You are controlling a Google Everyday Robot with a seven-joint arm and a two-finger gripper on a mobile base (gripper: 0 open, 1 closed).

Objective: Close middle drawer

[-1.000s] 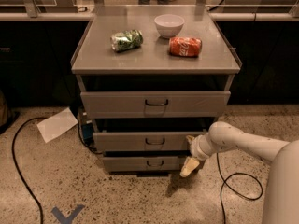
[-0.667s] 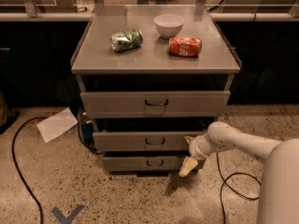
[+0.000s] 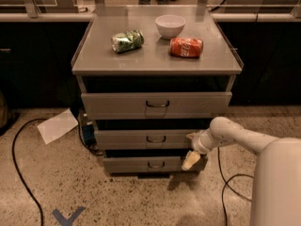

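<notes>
The grey cabinet has three drawers. The middle drawer [image 3: 141, 139] has a plain flat front and a small dark loop handle [image 3: 155, 139]; its front sits back from the top drawer's front, with a dark gap above it. My gripper [image 3: 191, 149] is at the right end of the middle drawer's front, with one pale fingertip [image 3: 189, 161] hanging down over the bottom drawer's right end. My white arm [image 3: 235, 138] reaches in from the right.
The top drawer [image 3: 155, 105] stands out furthest; the bottom drawer [image 3: 146, 164] is below. On the cabinet top [image 3: 94, 55] lie a green can [image 3: 127, 40], a white bowl [image 3: 170, 26] and a red can [image 3: 186, 47]. A white paper [image 3: 57, 125] and black cables [image 3: 19, 173] lie on the floor.
My arm and gripper have shifted slightly forward against the middle drawer's front. The middle drawer is slightly further in.
</notes>
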